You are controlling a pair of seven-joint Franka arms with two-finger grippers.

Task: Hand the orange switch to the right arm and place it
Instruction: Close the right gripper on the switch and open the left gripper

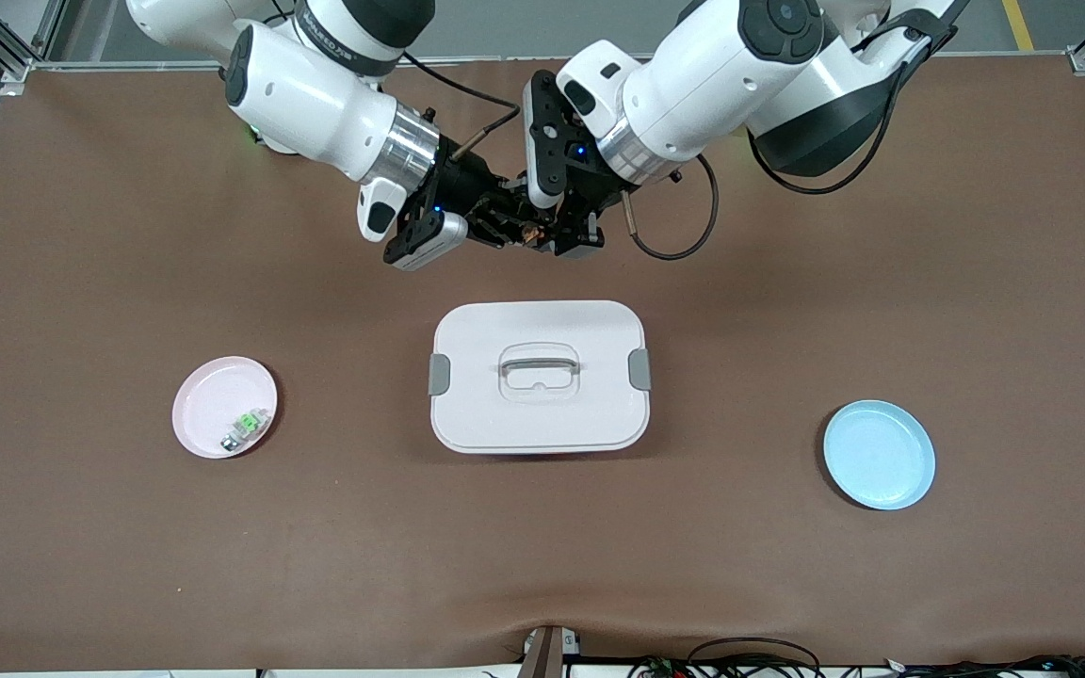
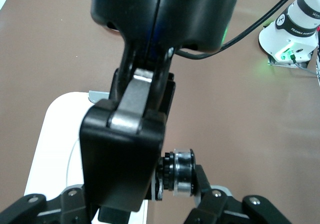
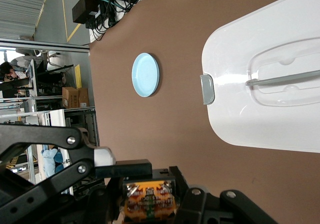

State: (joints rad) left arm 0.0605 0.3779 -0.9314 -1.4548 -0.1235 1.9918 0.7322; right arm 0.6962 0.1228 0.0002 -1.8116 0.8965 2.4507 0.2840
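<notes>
Both grippers met in the air above the table, just past the white lidded box point(image 1: 540, 375). Left gripper point(image 1: 554, 229) was closed on the orange switch point(image 1: 530, 232); right gripper point(image 1: 497, 222) had its fingers around the same part, though whether they pinched it I couldn't tell. Releasing too early could drop the switch onto the table.
</notes>
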